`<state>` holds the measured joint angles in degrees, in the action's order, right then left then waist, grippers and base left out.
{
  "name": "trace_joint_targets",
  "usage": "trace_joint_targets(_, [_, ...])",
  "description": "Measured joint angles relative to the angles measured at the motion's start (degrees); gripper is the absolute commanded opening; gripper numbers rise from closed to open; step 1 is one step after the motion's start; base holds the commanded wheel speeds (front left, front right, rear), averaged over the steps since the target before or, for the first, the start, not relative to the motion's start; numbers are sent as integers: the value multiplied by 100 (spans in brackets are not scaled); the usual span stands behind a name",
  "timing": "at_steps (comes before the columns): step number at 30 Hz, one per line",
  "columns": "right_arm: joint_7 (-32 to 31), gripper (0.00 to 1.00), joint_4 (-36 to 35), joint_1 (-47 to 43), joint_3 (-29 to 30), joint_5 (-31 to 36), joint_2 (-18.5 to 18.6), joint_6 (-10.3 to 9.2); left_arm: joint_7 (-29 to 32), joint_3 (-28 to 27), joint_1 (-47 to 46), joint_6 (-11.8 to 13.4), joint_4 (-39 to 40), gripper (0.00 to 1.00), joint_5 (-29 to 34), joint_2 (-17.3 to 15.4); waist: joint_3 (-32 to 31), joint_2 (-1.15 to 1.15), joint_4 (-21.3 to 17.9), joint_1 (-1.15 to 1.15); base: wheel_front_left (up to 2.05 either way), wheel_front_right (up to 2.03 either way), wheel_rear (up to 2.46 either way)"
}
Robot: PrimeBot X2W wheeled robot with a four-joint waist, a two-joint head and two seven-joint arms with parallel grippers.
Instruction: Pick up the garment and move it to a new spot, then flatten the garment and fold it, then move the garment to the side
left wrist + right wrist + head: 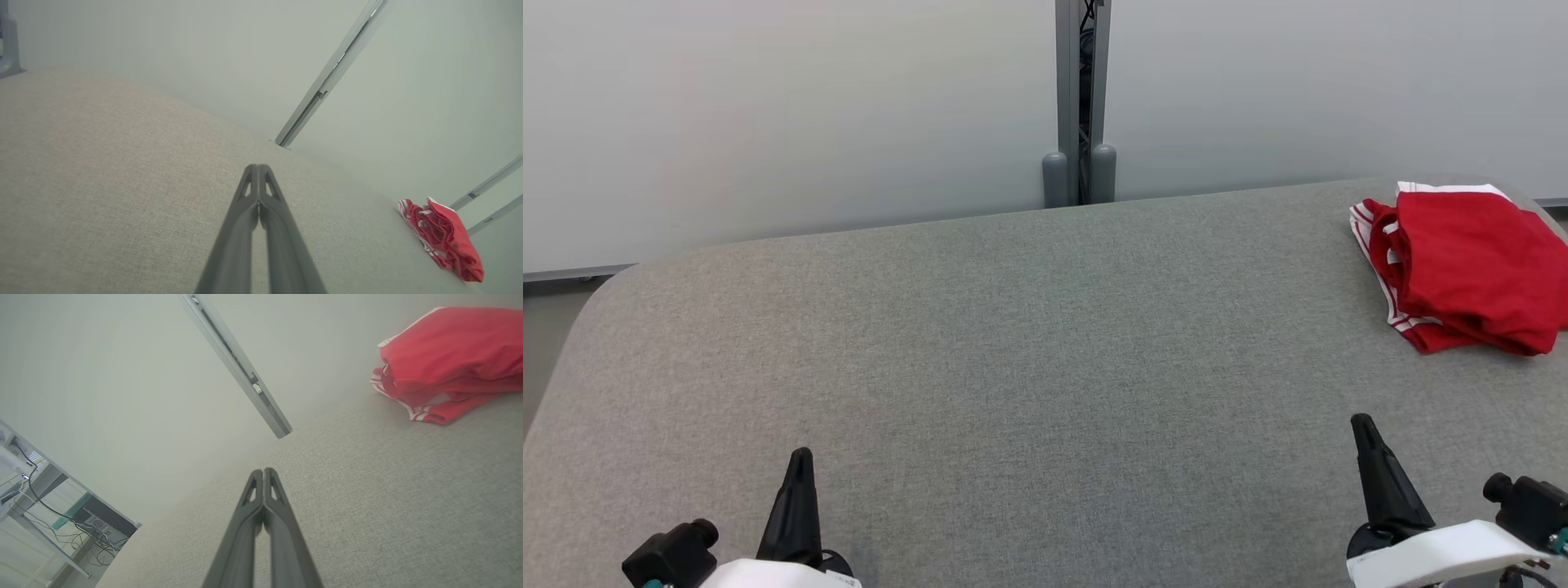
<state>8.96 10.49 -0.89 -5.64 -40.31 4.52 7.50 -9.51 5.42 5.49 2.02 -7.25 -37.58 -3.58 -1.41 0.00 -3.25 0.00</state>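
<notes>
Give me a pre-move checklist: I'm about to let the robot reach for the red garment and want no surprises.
1. Red garment in sight, at the far right of the table: ok.
2. Right gripper open for a grasp: not ok, jaws shut.
3. Left gripper open: not ok, jaws shut.
4. Both grippers carrying nothing: ok.
5. Path from right gripper to garment: ok, only bare table lies between.
6. Garment wholly on the table: cannot tell; its right side runs out of the head view.
</notes>
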Motion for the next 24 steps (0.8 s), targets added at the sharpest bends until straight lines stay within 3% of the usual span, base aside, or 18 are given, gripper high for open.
trace_joint_targets(24, [-443,0,121,201,347,-1857,77,-1,363,-160,-398,-302,-275,0,-1935,-67,38,0,80,0,0,0,0])
